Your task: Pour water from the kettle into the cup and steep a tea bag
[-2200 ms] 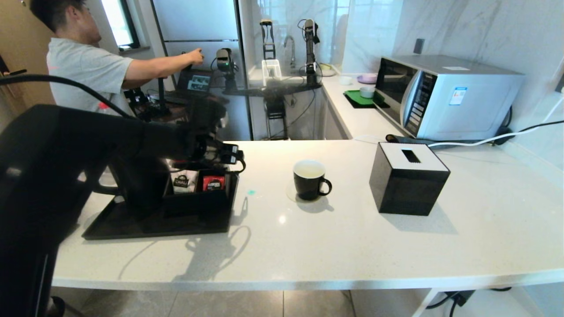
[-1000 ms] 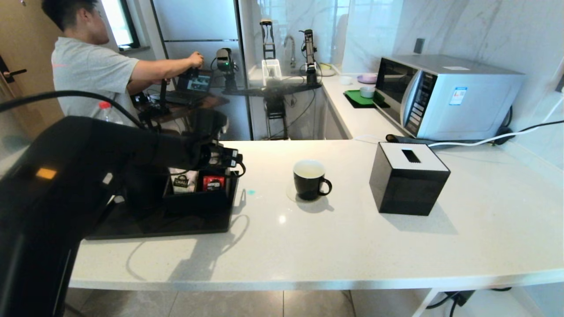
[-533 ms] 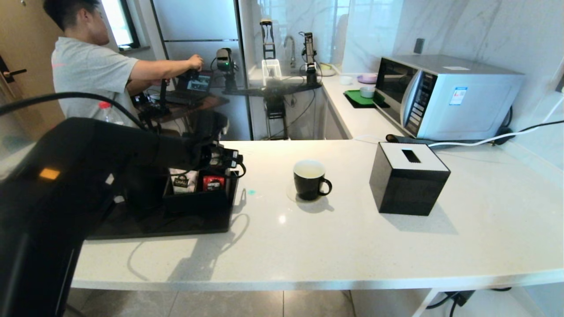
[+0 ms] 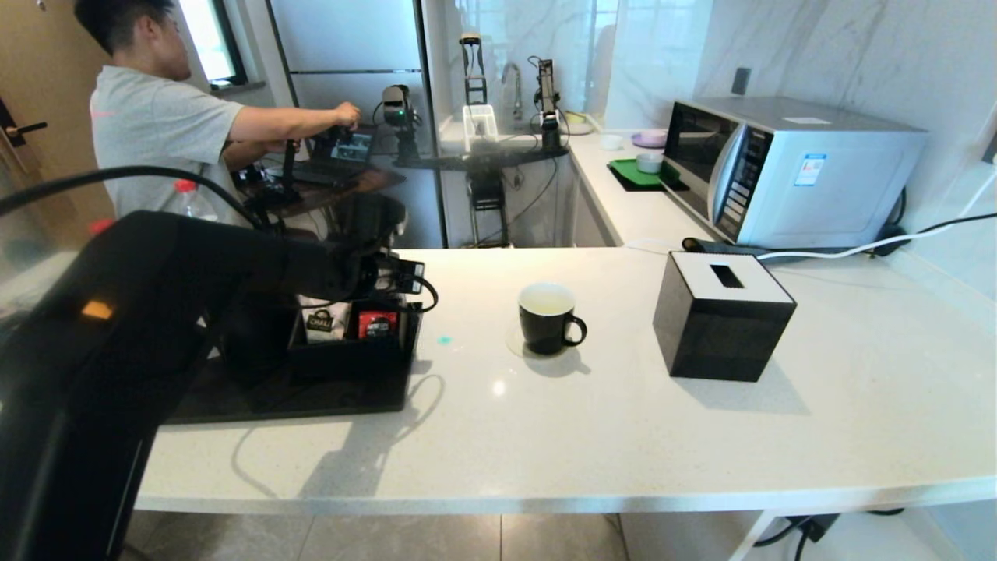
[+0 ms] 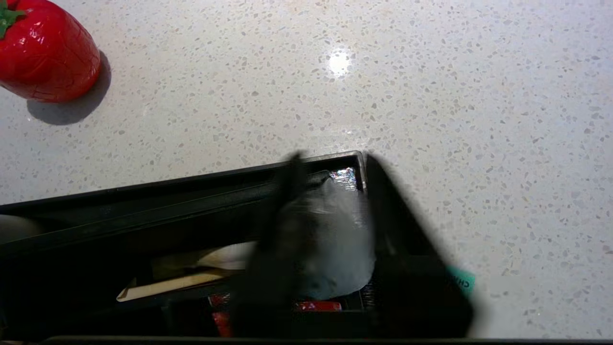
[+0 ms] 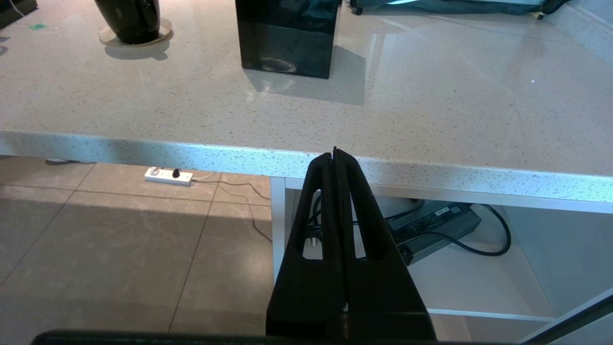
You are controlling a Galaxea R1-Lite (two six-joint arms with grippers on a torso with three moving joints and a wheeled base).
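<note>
My left gripper (image 5: 331, 191) reaches down into the black organiser box (image 4: 350, 358) on the tray, its fingers closing around the tea bag (image 5: 335, 239), a greyish see-through pouch. The black kettle (image 4: 253, 343) stands on the tray behind my left arm, mostly hidden. In the middle of the counter sits the cup (image 4: 547, 318), a black mug with a white inside holding pale water (image 4: 546, 300). It also shows in the right wrist view as the cup (image 6: 128, 19). My right gripper (image 6: 334, 155) is parked below the counter's front edge, shut and empty.
The black tray (image 4: 311, 401) lies at the counter's left, with a white CHALI packet (image 4: 320, 324) and a red packet (image 4: 378, 323) in the box. A black tissue box (image 4: 720, 315) stands right of the cup. A microwave (image 4: 787, 167) and a red strawberry-shaped object (image 5: 45, 50) are nearby.
My left arm has sunk a little over the organiser box and its shadow on the counter has shifted. Cup, tissue box and right arm have not moved.
</note>
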